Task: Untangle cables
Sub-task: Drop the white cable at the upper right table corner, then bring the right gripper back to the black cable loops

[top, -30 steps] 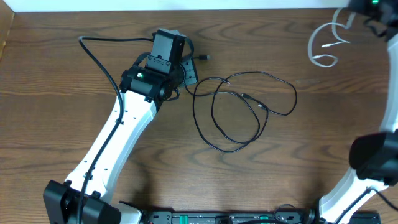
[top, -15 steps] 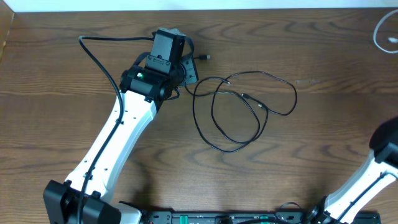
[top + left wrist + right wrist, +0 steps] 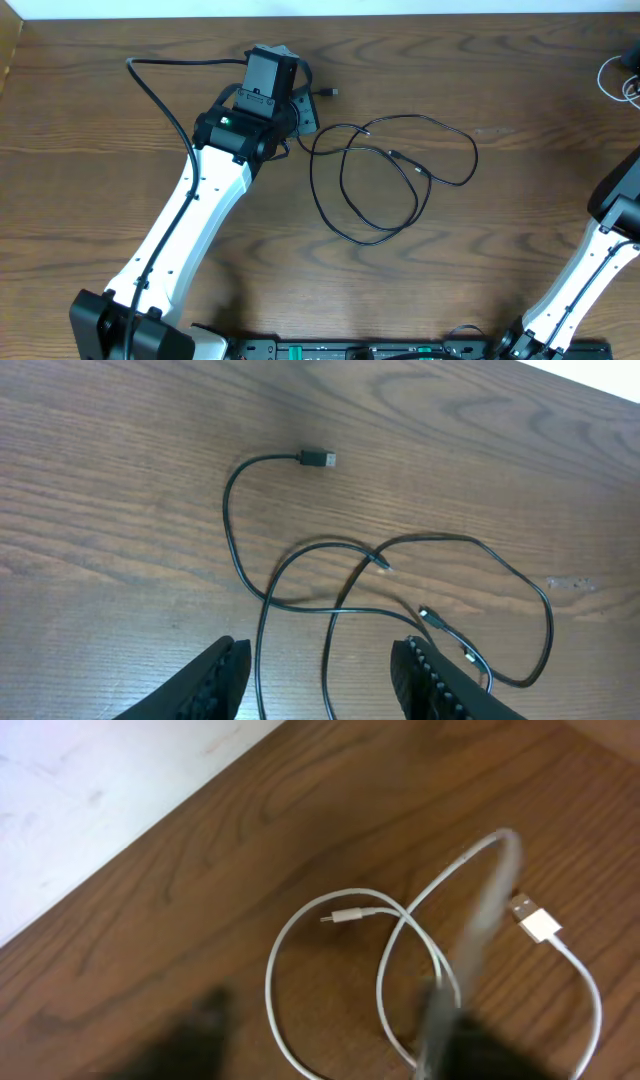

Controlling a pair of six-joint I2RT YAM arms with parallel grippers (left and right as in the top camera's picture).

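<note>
Left jaws stood apart above the wooden surface [image 3: 120, 480]. We noted the black cable [image 3: 311, 178] in loose loops just ahead of them, two strands passing between the tips, its plug [image 3: 318, 459] farther off. White cable [image 3: 270, 982] lay looped near the surface's right edge, below the right jaws. These were blurred, so we could not tell their state.

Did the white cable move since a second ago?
Yes. The white cable slid right, away from the black cable, which stayed put.
</note>
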